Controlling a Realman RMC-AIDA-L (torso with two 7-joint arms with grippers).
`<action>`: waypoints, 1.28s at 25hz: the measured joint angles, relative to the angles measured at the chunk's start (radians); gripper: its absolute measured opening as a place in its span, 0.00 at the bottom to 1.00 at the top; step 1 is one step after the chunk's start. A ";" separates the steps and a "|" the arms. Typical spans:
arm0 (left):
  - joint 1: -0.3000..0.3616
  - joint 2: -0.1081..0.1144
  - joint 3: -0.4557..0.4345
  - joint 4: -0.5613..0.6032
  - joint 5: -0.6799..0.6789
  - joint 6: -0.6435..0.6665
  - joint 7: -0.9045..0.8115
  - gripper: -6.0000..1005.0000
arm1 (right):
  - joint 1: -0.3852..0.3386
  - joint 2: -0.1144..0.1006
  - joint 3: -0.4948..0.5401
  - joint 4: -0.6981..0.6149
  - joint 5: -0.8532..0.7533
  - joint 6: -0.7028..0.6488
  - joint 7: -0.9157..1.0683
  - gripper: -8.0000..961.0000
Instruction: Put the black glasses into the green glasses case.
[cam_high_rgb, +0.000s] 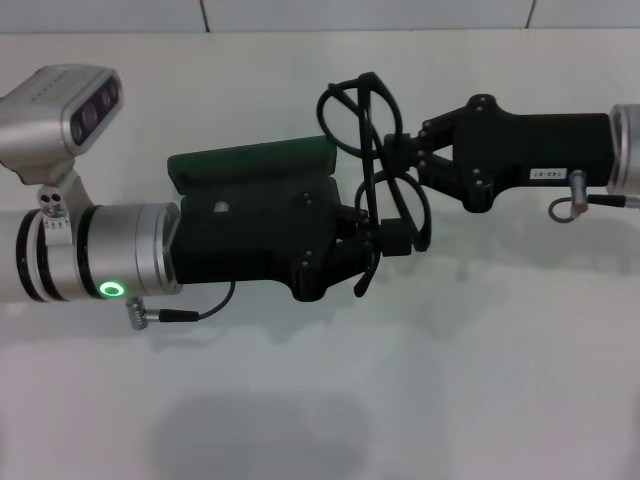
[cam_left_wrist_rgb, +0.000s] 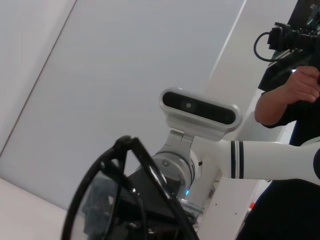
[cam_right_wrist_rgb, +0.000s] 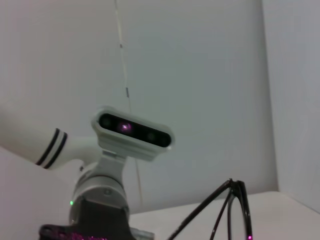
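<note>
The black glasses (cam_high_rgb: 372, 165) hang in the air between my two grippers, one lens above the other in the head view. My right gripper (cam_high_rgb: 393, 150) comes in from the right and is shut on the frame near the bridge. My left gripper (cam_high_rgb: 385, 238) comes in from the left and is shut on the frame by the lower lens. The green glasses case (cam_high_rgb: 250, 160) lies on the table beyond the left gripper, largely hidden by it. The glasses also show close up in the left wrist view (cam_left_wrist_rgb: 107, 175) and the right wrist view (cam_right_wrist_rgb: 227, 210).
The white table (cam_high_rgb: 320, 400) spreads around both arms. The left arm's wrist camera (cam_high_rgb: 70, 110) sticks up at the far left. A person holding a camera (cam_left_wrist_rgb: 295, 85) stands off to the side in the left wrist view.
</note>
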 joint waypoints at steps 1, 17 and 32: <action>0.000 0.000 0.000 0.000 0.000 0.000 0.000 0.03 | 0.001 0.000 -0.012 0.000 0.011 0.000 0.000 0.10; -0.002 -0.001 0.000 0.000 -0.006 -0.003 0.000 0.03 | 0.016 0.003 -0.156 -0.013 0.120 -0.001 0.000 0.10; 0.000 -0.001 0.000 0.000 -0.008 -0.019 0.000 0.03 | 0.009 0.003 -0.193 -0.012 0.160 0.004 0.000 0.11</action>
